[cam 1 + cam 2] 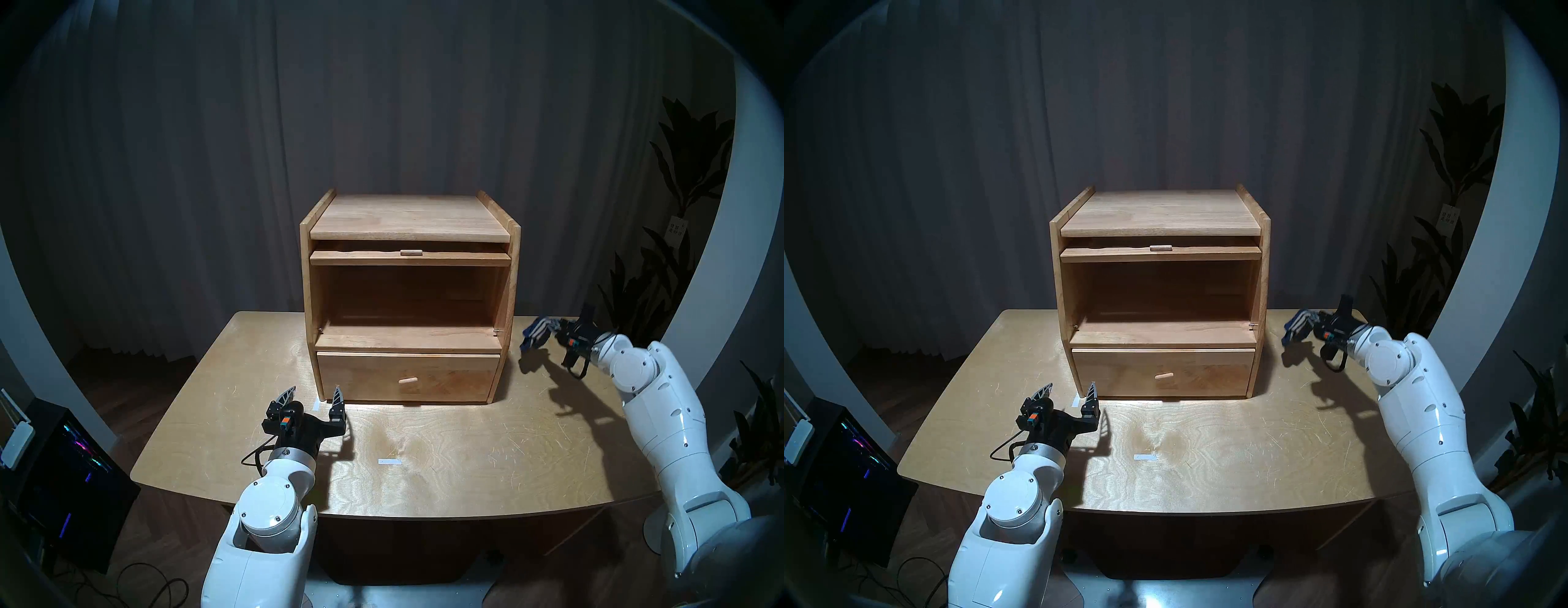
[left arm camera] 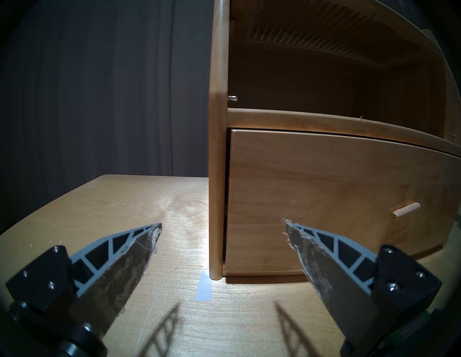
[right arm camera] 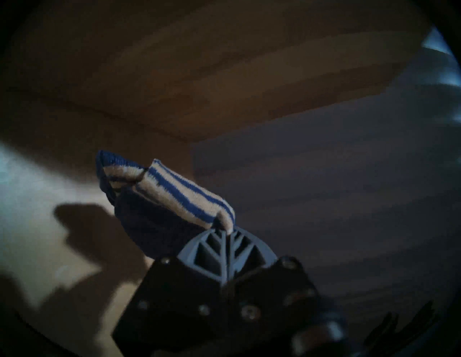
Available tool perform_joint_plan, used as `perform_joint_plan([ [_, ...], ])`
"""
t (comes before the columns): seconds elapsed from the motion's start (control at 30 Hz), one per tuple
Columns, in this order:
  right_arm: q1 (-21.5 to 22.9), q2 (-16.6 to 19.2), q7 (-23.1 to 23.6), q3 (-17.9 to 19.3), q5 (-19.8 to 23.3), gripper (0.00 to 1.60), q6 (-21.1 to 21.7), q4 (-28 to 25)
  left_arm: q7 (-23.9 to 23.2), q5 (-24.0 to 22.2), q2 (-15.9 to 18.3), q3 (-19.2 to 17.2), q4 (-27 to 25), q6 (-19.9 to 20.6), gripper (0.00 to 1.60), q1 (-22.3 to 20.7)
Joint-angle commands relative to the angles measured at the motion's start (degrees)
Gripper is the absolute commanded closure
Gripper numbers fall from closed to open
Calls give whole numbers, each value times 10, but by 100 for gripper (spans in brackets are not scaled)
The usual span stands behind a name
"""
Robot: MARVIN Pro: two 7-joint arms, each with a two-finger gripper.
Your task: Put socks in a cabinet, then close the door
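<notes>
The light-wood cabinet stands mid-table with its upper compartment open. Its door lies flat under the top, tab handle facing out; the left wrist view shows its ribbed underside. My right gripper is shut on the navy socks by their striped cuff. It holds them above the table, right of the cabinet. My left gripper is open and empty, low before the cabinet's front left post.
A shut drawer with a peg knob fills the cabinet's base. White tape marks lie on the table. A dark computer tower stands on the floor at left, plants at right.
</notes>
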Motion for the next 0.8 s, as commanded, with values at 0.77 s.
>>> perform_joint_plan([
  [0.77, 32, -171, -116, -6, 294, 160, -114, -237, 0, 0, 0, -1, -2, -3, 0, -7],
])
